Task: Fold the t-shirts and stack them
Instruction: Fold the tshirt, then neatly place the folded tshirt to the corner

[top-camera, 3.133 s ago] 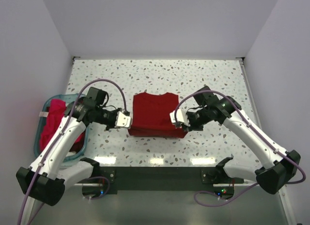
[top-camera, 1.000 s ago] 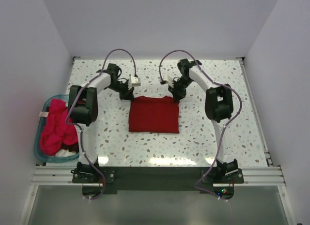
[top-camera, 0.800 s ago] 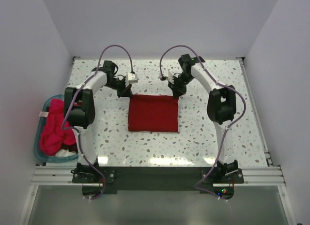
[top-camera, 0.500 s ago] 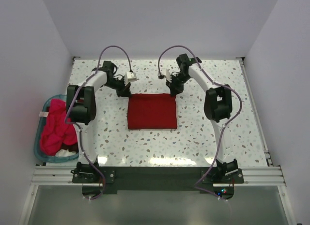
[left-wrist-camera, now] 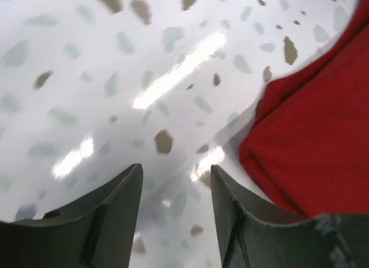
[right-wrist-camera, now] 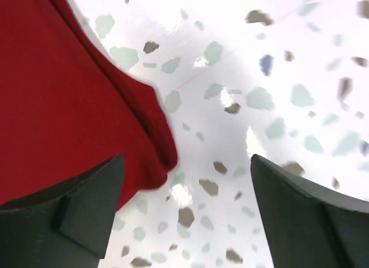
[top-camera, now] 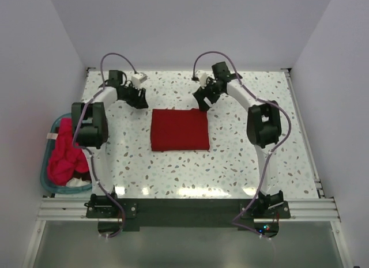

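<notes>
A deep crimson t-shirt [top-camera: 179, 130] lay folded into a neat, nearly square packet, flat on the middle of the speckled desk [top-camera: 173, 173]. Its edges ran roughly straight, the near edge slightly wider than the far one. In the wrist views its far corners showed as rounded, doubled-over folds of soft cloth resting directly on the desk. Nothing lay on top of it. Well apart to the left, brighter pinkish-red t-shirts [top-camera: 63, 155] sat unfolded in a crumpled heap inside the teal basket [top-camera: 44, 177], bulging above its rim; how many shirts made up that heap could not be told.
</notes>
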`<control>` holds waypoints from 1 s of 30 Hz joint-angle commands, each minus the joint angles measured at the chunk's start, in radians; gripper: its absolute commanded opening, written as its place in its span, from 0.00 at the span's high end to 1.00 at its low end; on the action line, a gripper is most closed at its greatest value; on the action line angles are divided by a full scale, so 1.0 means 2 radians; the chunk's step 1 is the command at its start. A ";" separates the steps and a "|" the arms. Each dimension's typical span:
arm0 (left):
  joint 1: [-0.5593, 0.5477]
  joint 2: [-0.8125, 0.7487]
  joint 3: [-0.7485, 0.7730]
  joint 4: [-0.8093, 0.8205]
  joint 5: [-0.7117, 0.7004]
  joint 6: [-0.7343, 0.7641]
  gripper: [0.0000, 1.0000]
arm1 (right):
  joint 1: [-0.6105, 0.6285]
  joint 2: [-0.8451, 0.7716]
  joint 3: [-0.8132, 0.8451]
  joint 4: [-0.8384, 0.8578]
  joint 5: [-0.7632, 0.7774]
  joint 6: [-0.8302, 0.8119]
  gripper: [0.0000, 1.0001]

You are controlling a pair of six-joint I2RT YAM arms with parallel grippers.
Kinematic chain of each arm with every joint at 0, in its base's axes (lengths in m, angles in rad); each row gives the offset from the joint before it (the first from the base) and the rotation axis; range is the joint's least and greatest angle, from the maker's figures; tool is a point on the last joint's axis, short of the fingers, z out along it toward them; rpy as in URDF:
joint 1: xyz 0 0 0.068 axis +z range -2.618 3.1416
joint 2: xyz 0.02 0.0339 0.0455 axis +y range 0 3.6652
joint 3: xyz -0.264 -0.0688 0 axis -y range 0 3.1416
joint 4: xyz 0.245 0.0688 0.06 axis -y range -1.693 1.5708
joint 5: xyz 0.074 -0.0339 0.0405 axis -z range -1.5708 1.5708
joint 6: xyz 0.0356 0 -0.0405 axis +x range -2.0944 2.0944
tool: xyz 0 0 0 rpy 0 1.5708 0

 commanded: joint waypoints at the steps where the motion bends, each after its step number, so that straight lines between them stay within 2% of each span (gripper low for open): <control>1: 0.005 -0.130 -0.035 0.072 -0.083 -0.124 0.44 | -0.017 -0.137 -0.033 0.060 0.003 0.095 0.04; 2: -0.008 -0.145 -0.040 0.063 -0.103 -0.131 0.38 | -0.021 -0.153 -0.046 0.054 -0.001 0.103 0.02; 6: -0.076 -0.223 -0.107 0.044 -0.182 -0.219 0.33 | -0.046 -0.233 -0.117 0.042 -0.008 0.134 0.01; 7: -0.107 -0.253 -0.124 0.040 -0.195 -0.236 0.21 | -0.058 -0.253 -0.134 0.034 -0.002 0.134 0.01; 8: -0.126 -0.268 -0.143 0.047 -0.208 -0.256 0.02 | -0.065 -0.265 -0.143 0.022 0.004 0.133 0.01; 9: -0.142 -0.283 -0.182 0.054 -0.226 -0.285 0.00 | -0.072 -0.274 -0.159 0.016 0.006 0.132 0.01; 10: -0.181 -0.305 -0.198 0.064 -0.235 -0.296 0.00 | -0.086 -0.283 -0.165 0.008 0.010 0.132 0.01; 12: -0.221 -0.320 -0.234 0.083 -0.267 -0.330 0.00 | -0.106 -0.306 -0.182 -0.011 0.010 0.132 0.01; 13: -0.256 -0.323 -0.242 0.087 -0.279 -0.339 0.00 | -0.109 -0.315 -0.189 -0.020 0.012 0.130 0.01; 16: -0.310 -0.292 -0.244 0.073 -0.338 -0.373 0.00 | -0.118 -0.349 -0.218 -0.023 0.017 0.126 0.01; 19: -0.325 -0.233 -0.223 0.048 -0.359 -0.406 0.00 | -0.119 -0.384 -0.250 -0.019 0.015 0.129 0.01; 24: -0.325 -0.160 -0.198 0.028 -0.389 -0.400 0.00 | -0.120 -0.415 -0.277 -0.018 0.021 0.135 0.01; 27: -0.297 -0.120 -0.176 0.002 -0.382 -0.377 0.00 | -0.119 -0.418 -0.278 -0.018 0.028 0.134 0.01; 30: -0.239 -0.093 -0.147 -0.018 -0.367 -0.324 0.00 | -0.119 -0.418 -0.275 -0.015 0.034 0.131 0.01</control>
